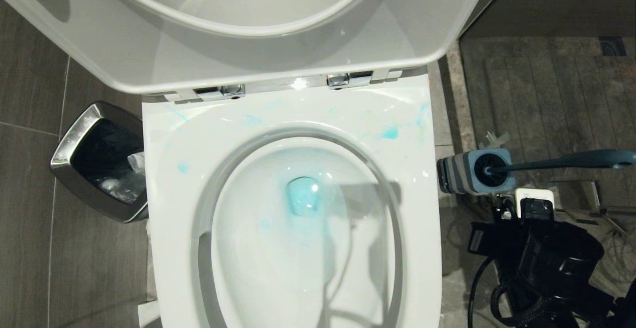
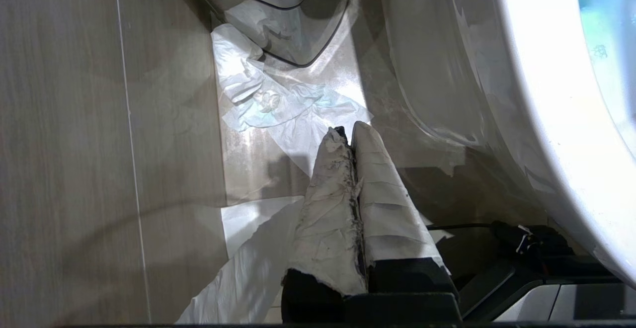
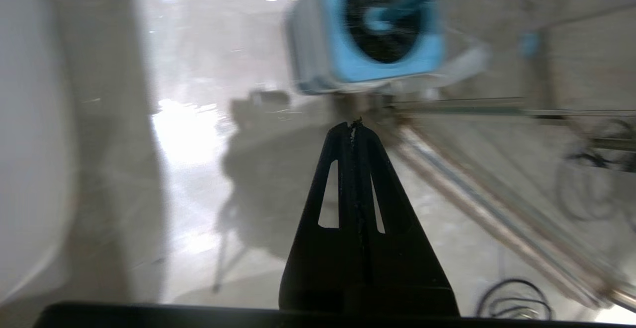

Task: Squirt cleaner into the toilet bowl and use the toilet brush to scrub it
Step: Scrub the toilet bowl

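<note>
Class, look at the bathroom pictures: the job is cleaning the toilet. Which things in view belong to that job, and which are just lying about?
Belong to the job:
toilet bowl, with blue cleaner pooled inside
toilet brush, standing in its holder
right gripper, shut, empty, near the holder

Just lying about:
bin
crumpled paper on the floor

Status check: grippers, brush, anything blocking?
Left gripper shut, empty, low beside the toilet bowl. Right gripper shut, empty, short of the toilet brush in its holder. Nothing blocking.
</note>
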